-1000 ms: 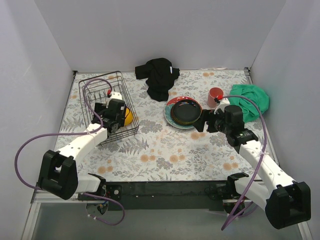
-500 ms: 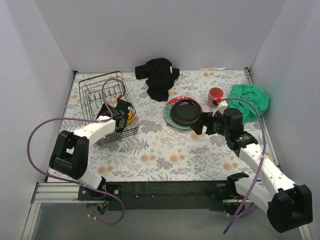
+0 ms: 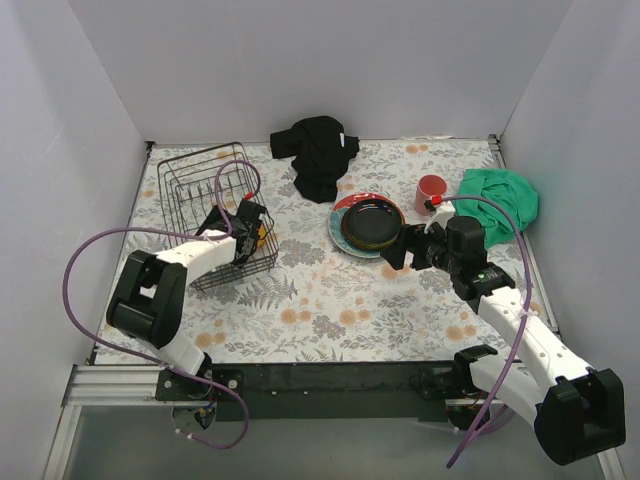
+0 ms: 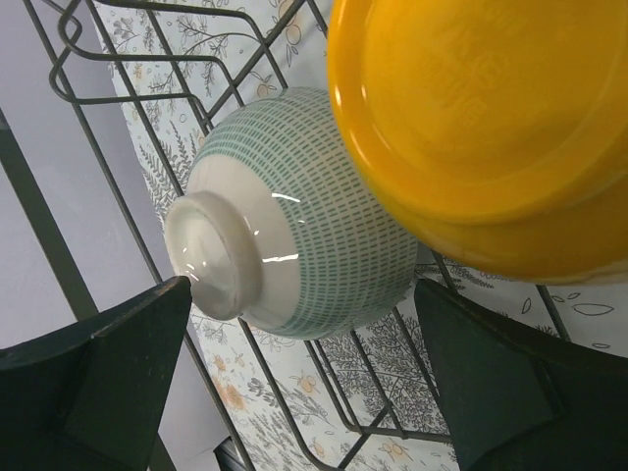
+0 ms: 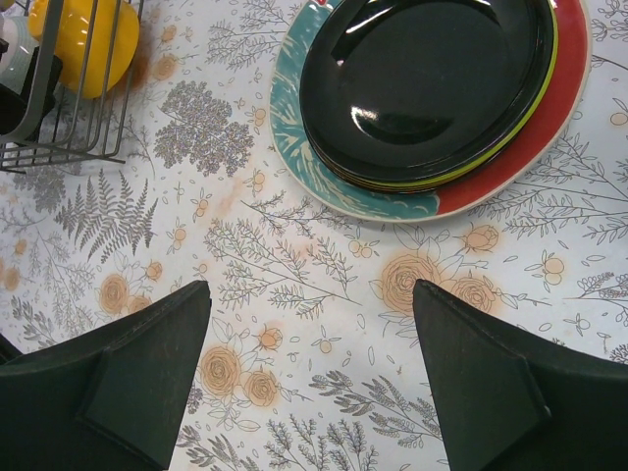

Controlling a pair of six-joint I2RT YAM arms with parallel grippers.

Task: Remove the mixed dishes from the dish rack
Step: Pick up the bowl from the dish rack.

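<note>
The black wire dish rack (image 3: 205,190) stands at the left. It holds an orange bowl (image 3: 258,232) and a white bowl with a green dash pattern (image 4: 304,226), both on their sides. My left gripper (image 3: 240,238) is inside the rack, open. In the left wrist view (image 4: 301,287) its jaws stand either side of the white bowl's foot, next to the orange bowl (image 4: 481,128). My right gripper (image 3: 400,246) is open and empty over the tablecloth (image 5: 309,289), just in front of the stacked plates (image 3: 370,222), black plate on top (image 5: 432,88). The dark blue mug is out of view.
A pink-red cup (image 3: 431,190) stands right of the plates, beside a green cloth (image 3: 500,200). A black cloth (image 3: 318,152) lies at the back centre. The rack's corner (image 5: 59,118) and the orange bowl (image 5: 83,39) show in the right wrist view.
My left arm has folded down and pushed its gripper further into the rack toward the bowls. My right gripper has stayed still near the plates.
</note>
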